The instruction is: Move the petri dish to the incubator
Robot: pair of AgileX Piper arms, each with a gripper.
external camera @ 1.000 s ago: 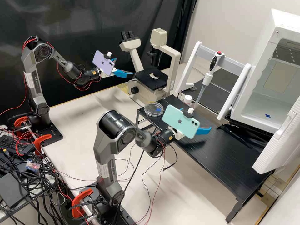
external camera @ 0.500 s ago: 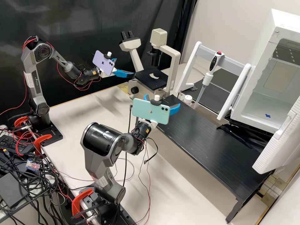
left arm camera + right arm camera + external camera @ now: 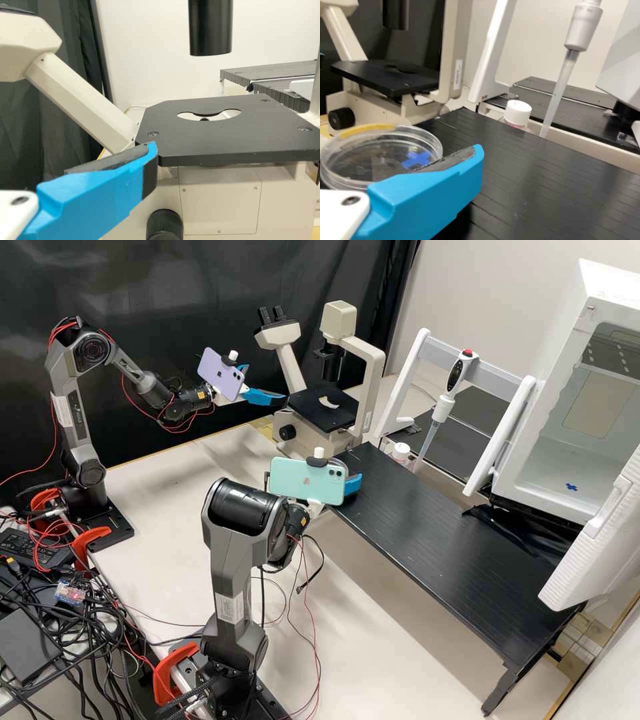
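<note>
So in the high view, the left gripper [image 3: 266,383] is hanging on the far left, just by the microscope [image 3: 339,319], its two blue fingers spread, nothing between them. The right gripper [image 3: 351,485] is nearer, at the left end of the black riser [image 3: 433,527], partly tucked behind its mint phone [image 3: 307,481]. Over on the right there's the incubator [image 3: 610,290] with its door wide open and a blue mark [image 3: 571,487] on its floor. A pipette [image 3: 455,373] hangs on a white stand [image 3: 407,377] between microscope and incubator.

Left wrist view: one finger is just near side of the microscope's black stage [image 3: 225,140], holding zilch.

Right wrist view: the petri dish [image 3: 370,150] is at the riser's left end, clear with a blue cross showing through. The claw's released, one finger out wide with its dark pad toward the dish; can't tell if they touch. A white-capped bottle [image 3: 517,112] is on the far side.
</note>
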